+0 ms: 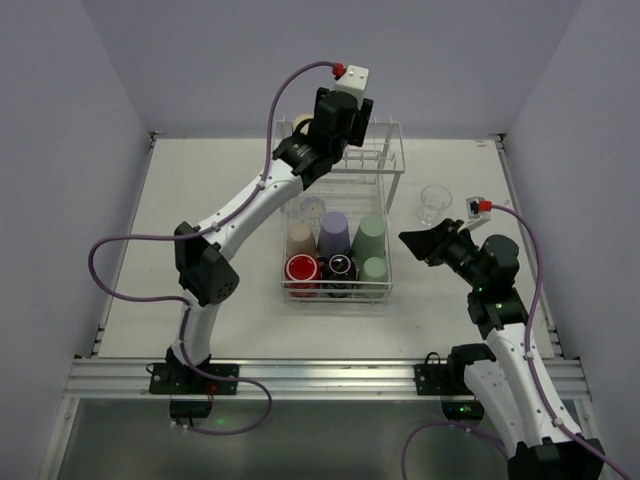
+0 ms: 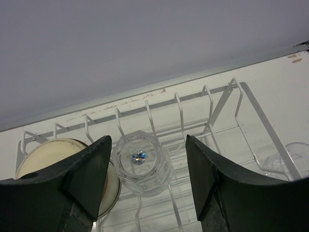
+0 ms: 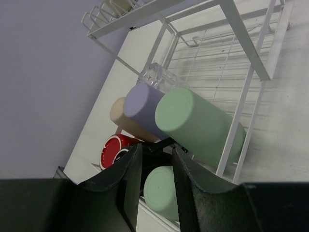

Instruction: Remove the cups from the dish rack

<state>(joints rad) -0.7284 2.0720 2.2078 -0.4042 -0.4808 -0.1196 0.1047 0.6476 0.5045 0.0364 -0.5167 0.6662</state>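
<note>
The white wire dish rack holds tan, lavender, pale green, red and black cups in its low basket. My left gripper hangs over the raised back shelf. In the left wrist view it stands open around an upturned clear cup, with a gap on the right side; a tan cup sits beside it. My right gripper hovers at the rack's right side, narrowly open, with nothing between its fingers. A small green cup lies beyond them.
One clear cup stands on the table right of the rack, also in the left wrist view. Another clear cup sits in the basket behind the lavender one. Walls close in the table on three sides.
</note>
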